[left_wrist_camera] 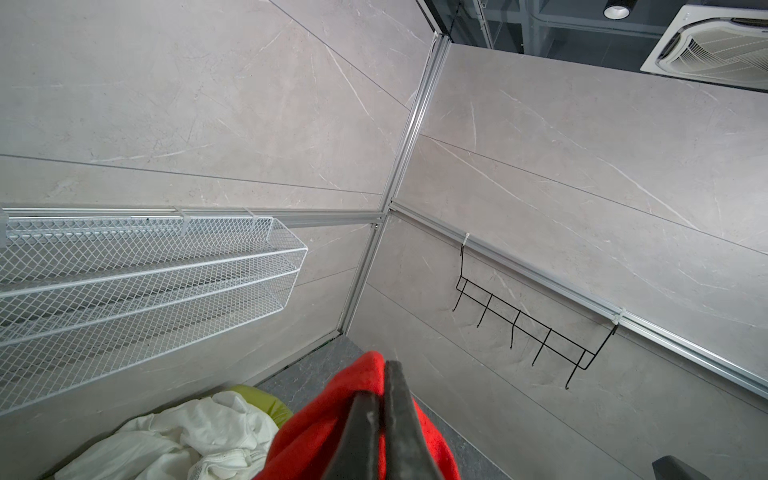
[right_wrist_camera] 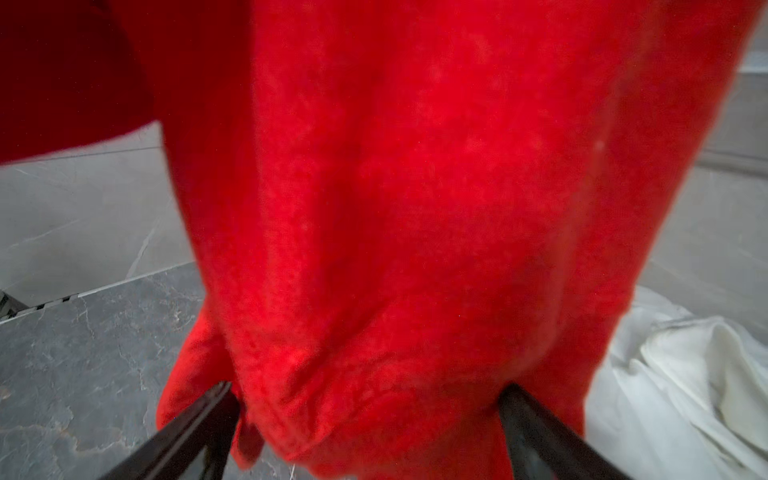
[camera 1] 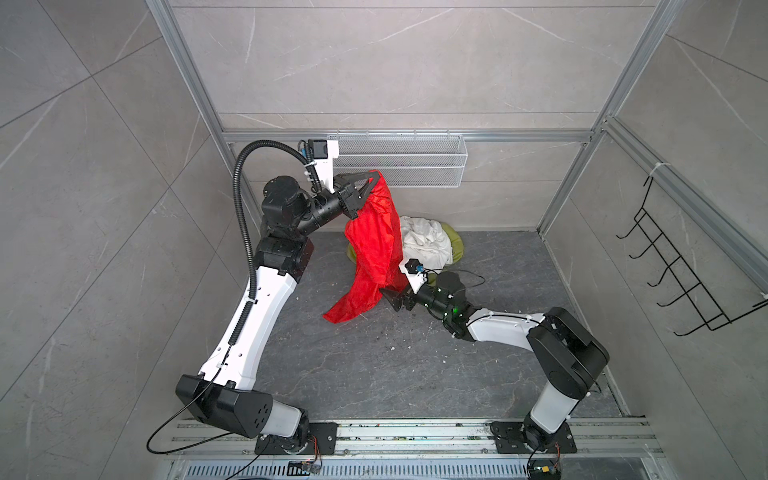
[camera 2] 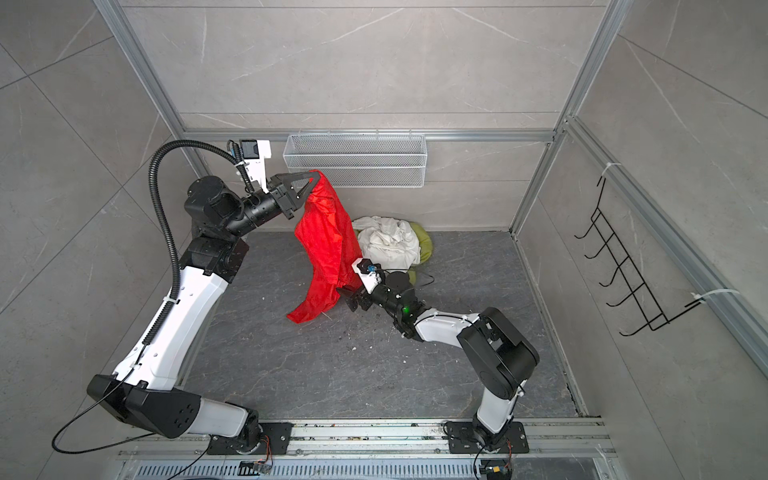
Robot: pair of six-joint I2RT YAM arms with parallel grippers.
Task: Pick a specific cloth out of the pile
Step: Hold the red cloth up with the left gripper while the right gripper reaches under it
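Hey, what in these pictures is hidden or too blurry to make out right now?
- Olive-green cloth: mostly buried under the white cloth in both top views.
- Right claw: partly behind the red cloth in both top views.
- Right wrist view: red cloth fills it, blurred.
- Red cloth's lower end: whether it touches the floor, a top view cannot settle.

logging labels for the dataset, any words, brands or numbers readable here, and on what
No text can be read.
The red cloth, white cloth, olive-green cloth and wire basket show no print.
The small circuit board by the rail: any markings are too small to read.
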